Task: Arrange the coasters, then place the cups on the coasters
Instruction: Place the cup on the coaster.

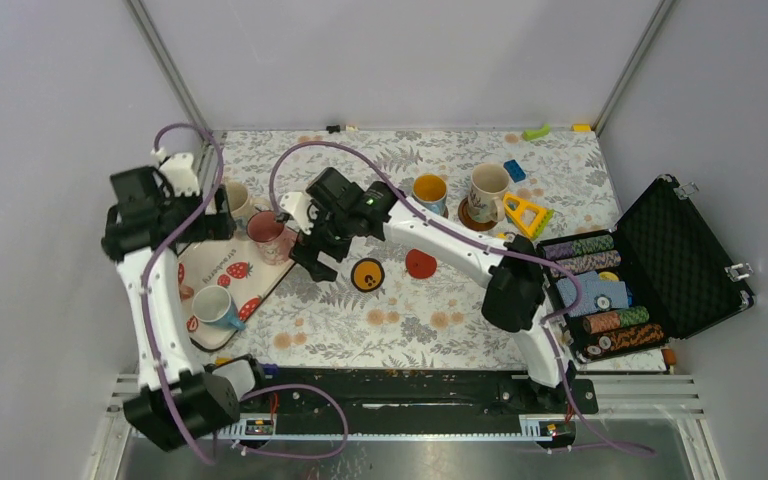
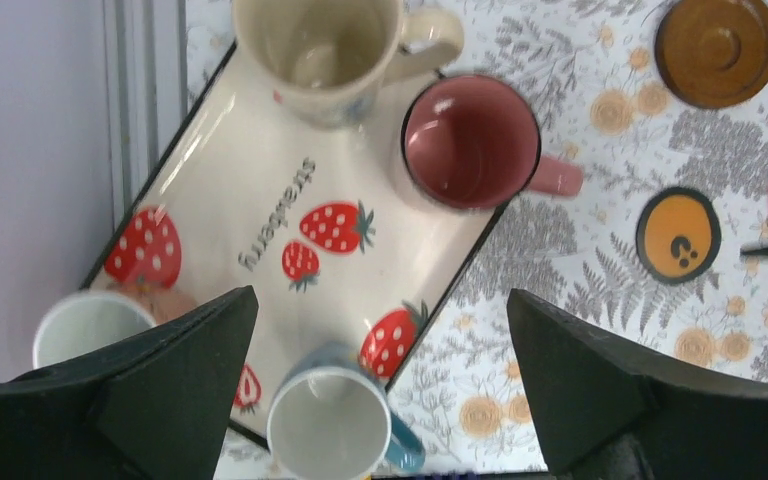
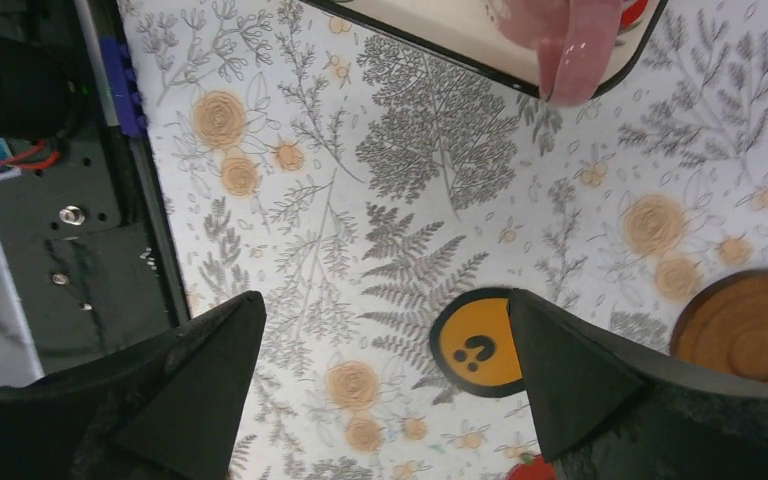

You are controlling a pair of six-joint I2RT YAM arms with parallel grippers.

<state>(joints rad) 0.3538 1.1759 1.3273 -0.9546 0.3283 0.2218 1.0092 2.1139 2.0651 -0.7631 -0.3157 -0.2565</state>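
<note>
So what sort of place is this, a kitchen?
Probably a robot test booth, not a kitchen: plain grey walls on aluminium frame posts enclose a floral-clothed table, and white robot arms, left and right, are bolted to a black rail at its near edge.

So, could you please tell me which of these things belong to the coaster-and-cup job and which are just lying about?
Job: orange coaster, red coaster, brown coaster, pink mug, blue mug with yellow inside, cream mug at the back.
Lying about: strawberry tray, poker chip case, yellow triangle, blue block.
</note>
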